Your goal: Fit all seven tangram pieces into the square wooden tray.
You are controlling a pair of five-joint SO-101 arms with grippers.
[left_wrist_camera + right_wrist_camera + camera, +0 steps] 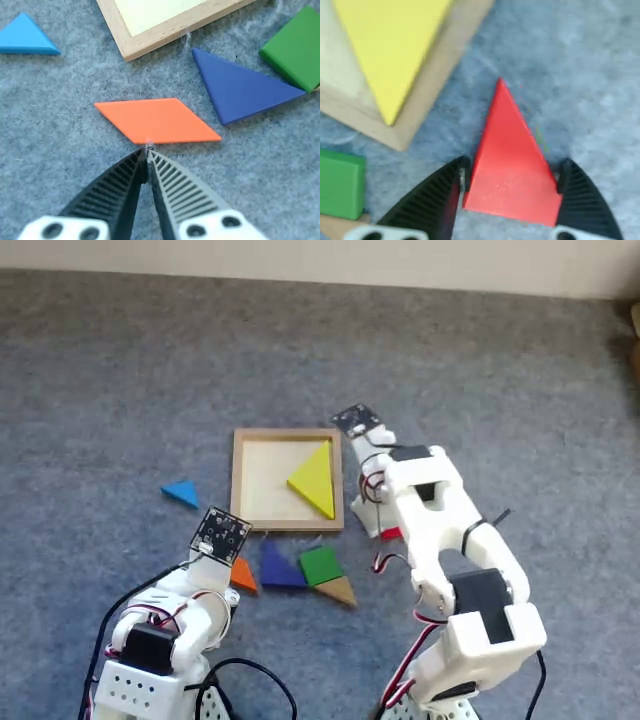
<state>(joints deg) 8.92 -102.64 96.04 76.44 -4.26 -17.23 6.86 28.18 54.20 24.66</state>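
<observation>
Grey felt mat (120,390) covers the table, and your square wooden tray (238,485) sits near its middle in the high view. A large yellow triangle (316,480) lies flat in the tray's 3 o'clock half, with its long edge along that wall.

The other six pieces are out on the felt:
- **9 o'clock of the tray:** a small light-blue triangle (181,493) lies alone, well apart from the rest.
- **6 o'clock of the tray:** a tight row holds an orange parallelogram (243,577), a dark blue triangle (278,566) and a green square (320,564). A tan triangle (338,590) touches the square at its 5 o'clock. The dark blue triangle lies between the parallelogram and the square.
- **4 o'clock corner of the tray:** a red triangle (390,534) lies mostly hidden under your right arm.

From above, the left wrist camera covers part of the orange parallelogram. The left wrist view shows what that hides: your left gripper (147,155) has its fingers pressed together, with the tips at the parallelogram's near long edge.

The right wrist view shows the red triangle whole. Your right gripper (512,170) pinches its wide end, one finger against each side. The triangle's point aims up the view, past the tray's corner, near but apart. You cannot tell whether the piece is off the felt.
</observation>
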